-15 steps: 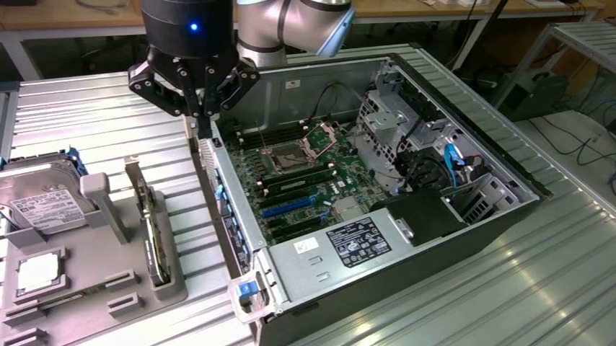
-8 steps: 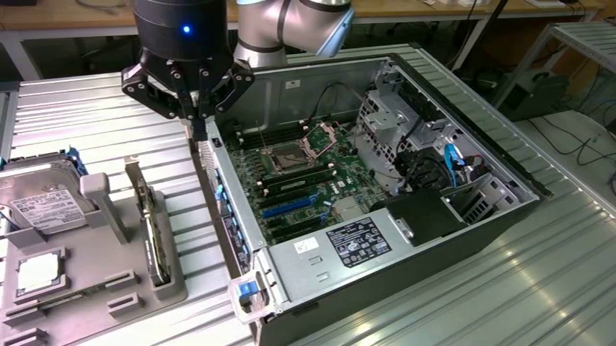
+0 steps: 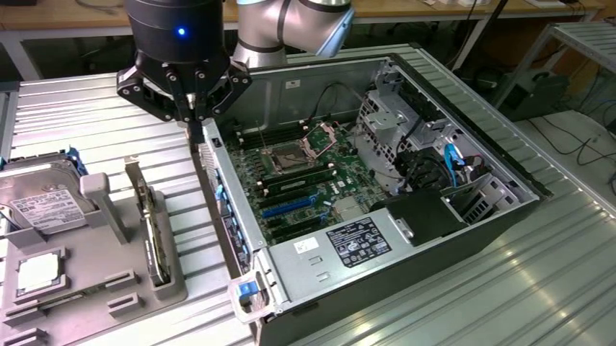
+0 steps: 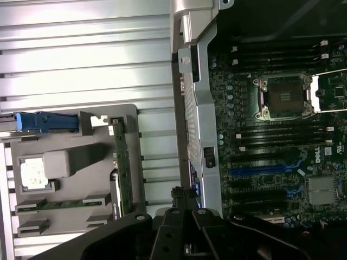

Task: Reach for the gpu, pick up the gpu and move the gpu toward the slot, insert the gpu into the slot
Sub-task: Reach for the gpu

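- Exterior view: end effector [image 3: 195, 124] poised over the left wall of the open case [image 3: 288, 90], fingers pinched fully shut, nothing between them.
- Gpu [image 3: 156, 245] standing on edge in a grey tray [image 3: 115, 288] on the ribbed table [image 3: 86, 115], to the exterior view's left of the case. Well apart from the end effector and untouched.
- Hard drive [image 3: 39, 205] in the same tray, further toward the exterior view's left.
- Slot [image 3: 288, 207], blue and narrow, unoccupied on the motherboard [image 3: 337, 169] inside the case.
- Wrist view: end effector [image 4: 183, 203] with dark fingers drawn together, right above the case [image 4: 198, 124] edge.
- Gpu [image 4: 122, 168] seen as a thin green strip upright along the tray [image 4: 76, 184] side nearest the case.
- Slot [image 4: 260, 172] visible as a blue bar among black sockets.
- Handling, as a judgement: probably light and stiff, yet fragile, with exposed components and an edge connector better left untouched. Likely best pinched across the two flat faces near the upper edge, squarely enough to keep the card from tilting. Fingers too closed at present to straddle it.
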